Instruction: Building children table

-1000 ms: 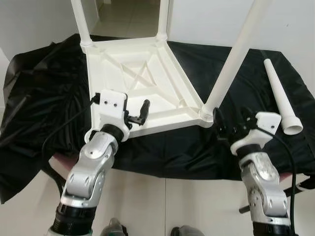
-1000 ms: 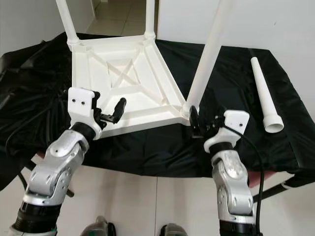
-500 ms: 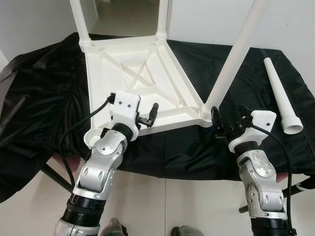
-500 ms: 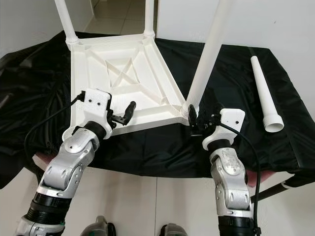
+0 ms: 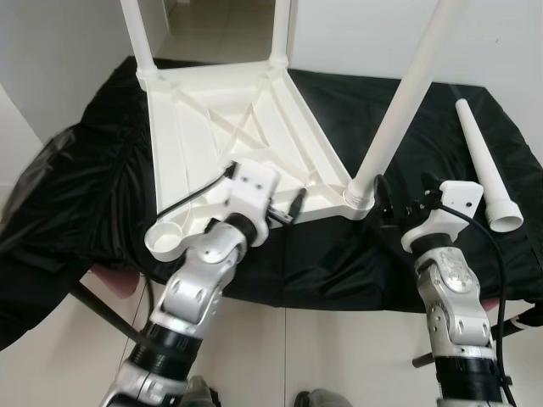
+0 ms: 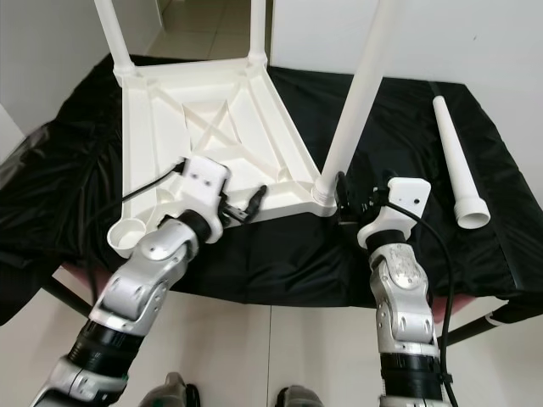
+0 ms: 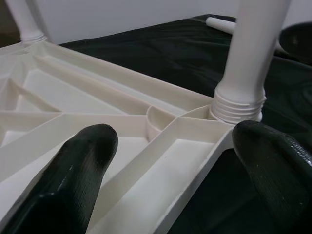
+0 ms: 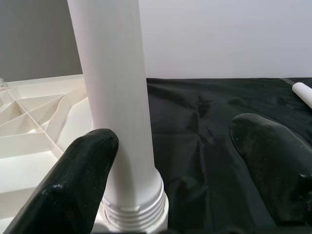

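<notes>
A white plastic children's table (image 5: 212,127) lies upside down on a black cloth (image 5: 76,161). Three legs stand in its corners; the near-right leg (image 5: 407,93) rises from a threaded collar (image 7: 239,105). The near-left socket (image 5: 165,239) is an empty round cup. A loose white leg (image 5: 485,170) lies on the cloth at the right. My left gripper (image 5: 294,206) is open over the table's near rim, close to the near-right corner. My right gripper (image 5: 382,199) is open just right of that leg's base, with one finger (image 8: 83,180) beside the leg.
The cloth covers a low support with a pinkish edge (image 5: 119,284) at the front left. Pale floor tiles (image 5: 280,356) lie in front of it. A white wall (image 5: 509,42) stands behind, with a doorway (image 5: 212,25) beyond the table's far side.
My left arm has swung right along the table's near rim, from the near-left corner toward the near-right leg. My right gripper has edged forward and slightly right.
</notes>
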{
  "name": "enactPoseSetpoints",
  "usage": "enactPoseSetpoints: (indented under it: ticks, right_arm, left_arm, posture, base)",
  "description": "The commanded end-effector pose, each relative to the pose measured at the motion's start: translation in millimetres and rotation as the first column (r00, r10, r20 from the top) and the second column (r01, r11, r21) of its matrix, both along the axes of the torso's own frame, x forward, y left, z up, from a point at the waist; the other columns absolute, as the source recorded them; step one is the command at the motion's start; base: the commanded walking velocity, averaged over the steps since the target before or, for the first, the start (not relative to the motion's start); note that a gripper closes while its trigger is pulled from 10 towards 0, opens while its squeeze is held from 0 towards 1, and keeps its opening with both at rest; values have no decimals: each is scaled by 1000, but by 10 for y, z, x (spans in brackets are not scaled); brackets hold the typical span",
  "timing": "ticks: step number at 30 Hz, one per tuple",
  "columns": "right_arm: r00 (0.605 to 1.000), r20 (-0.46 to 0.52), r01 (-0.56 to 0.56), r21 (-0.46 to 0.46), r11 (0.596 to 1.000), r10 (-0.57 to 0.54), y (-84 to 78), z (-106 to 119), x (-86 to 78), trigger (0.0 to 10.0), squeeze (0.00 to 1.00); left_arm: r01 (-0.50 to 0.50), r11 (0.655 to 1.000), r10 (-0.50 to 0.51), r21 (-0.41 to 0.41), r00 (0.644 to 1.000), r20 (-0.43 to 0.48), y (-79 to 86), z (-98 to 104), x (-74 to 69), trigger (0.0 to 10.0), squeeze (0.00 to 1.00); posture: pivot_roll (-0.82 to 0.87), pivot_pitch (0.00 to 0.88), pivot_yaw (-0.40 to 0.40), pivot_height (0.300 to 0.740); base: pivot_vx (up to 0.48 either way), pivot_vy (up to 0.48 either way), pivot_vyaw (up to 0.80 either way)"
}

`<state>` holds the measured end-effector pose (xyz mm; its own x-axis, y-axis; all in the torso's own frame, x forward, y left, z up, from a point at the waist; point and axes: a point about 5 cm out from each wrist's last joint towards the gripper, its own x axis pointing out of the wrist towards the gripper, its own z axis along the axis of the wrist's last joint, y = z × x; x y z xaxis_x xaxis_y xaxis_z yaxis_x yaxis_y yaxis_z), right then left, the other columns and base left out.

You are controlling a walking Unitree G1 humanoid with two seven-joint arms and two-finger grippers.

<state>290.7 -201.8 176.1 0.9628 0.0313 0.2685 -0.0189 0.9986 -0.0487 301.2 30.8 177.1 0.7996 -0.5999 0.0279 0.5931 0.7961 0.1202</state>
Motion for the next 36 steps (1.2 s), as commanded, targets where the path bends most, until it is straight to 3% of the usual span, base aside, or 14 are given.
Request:
enactPoseSetpoints:
  ticks: [1,5,8,14,23,36]
  right_arm:
    - [1000,-2,7,-13,1000,-7,-9,-17,18,10000,0]
    - [1000,10,-2,-21,1000,2,22,-15,49,10000,0]
    - [1000,13,-5,-22,1000,5,23,-13,43,10000,0]
    - [999,33,-5,-21,1000,6,14,7,57,10000,0]
    - [999,41,-2,-4,1000,2,62,-33,51,10000,0]
    - [999,21,-39,-25,999,40,38,-70,105,10000,0]
  left_arm:
    - [38,999,-38,22,999,-1,-58,-25,6,10000,0]
    - [130,990,-130,55,991,-16,-219,-68,19,10000,0]
    - [154,986,-153,61,988,-33,-254,-102,15,10000,0]
    - [193,970,-175,149,977,-121,-392,-303,93,10000,0]
    - [175,957,-134,233,974,-180,-416,-444,224,10000,0]
    - [173,949,-121,264,972,-202,-438,-496,301,10000,0]
  posture:
    - [-42,44,19,740]
    - [-48,38,20,740]
    - [-51,36,24,740]
    - [-44,34,33,740]
    - [-44,52,54,740]
    - [-57,63,62,740]
  base:
    - [0,0,0]
    - [0,0,0]
    - [0,0,0]
    - [0,0,0]
    - [0,0,0]
    - [0,0,0]
